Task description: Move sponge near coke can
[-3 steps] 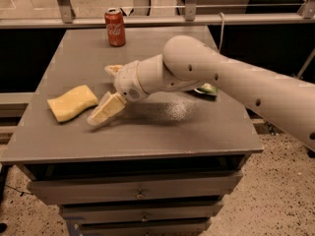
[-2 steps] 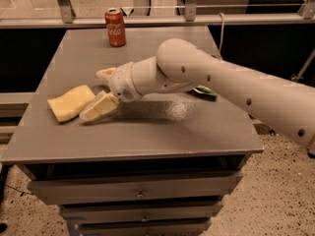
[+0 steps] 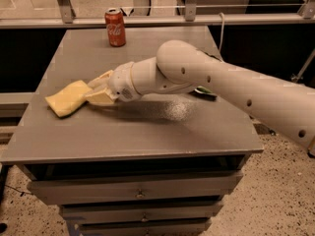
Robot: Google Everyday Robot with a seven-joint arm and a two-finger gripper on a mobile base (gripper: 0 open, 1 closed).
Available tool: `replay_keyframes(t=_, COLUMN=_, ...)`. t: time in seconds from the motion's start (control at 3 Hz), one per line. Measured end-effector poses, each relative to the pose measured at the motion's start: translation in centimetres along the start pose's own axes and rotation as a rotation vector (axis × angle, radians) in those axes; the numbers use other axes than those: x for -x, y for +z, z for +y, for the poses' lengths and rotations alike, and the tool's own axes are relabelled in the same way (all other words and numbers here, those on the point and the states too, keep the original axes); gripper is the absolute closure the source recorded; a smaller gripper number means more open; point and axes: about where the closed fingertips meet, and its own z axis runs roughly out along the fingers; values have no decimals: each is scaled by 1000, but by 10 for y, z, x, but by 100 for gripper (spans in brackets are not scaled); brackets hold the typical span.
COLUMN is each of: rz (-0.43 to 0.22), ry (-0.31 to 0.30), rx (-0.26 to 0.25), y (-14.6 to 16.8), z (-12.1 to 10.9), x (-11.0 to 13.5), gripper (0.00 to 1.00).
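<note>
The sponge [image 3: 68, 98] lies flat on the grey desk [image 3: 147, 132], near its left edge. The end effector [image 3: 94, 90] sits low over the desk just right of the sponge. Its two cream fingers [image 3: 102, 76] are closing, with their tips at the sponge's right edge; whether they touch it I cannot tell. The coke can [image 3: 115, 27] stands upright well behind the sponge, at the desk's far edge. A green bag [image 3: 206, 91] peeks out from behind the arm, far right of the sponge.
</note>
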Motion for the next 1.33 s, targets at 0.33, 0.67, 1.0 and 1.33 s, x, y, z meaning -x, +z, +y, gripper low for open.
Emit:
replay_keyframes(t=0.33, rz=2, ry=-9, rx=-55, y=-16, z=-9, x=4, gripper=88)
replay_keyframes(t=0.67, rz=35, ry=-38, rx=-174, y=-58, z=-31, x=11, gripper=100)
replay_keyframes(t=1.0, rz=57, ry=-73, rx=-374, y=-120, z=-56, x=26, gripper=100)
replay_keyframes(t=1.33, rz=57, ry=-74, rx=-373, y=-120, z=-55, x=26, gripper=100)
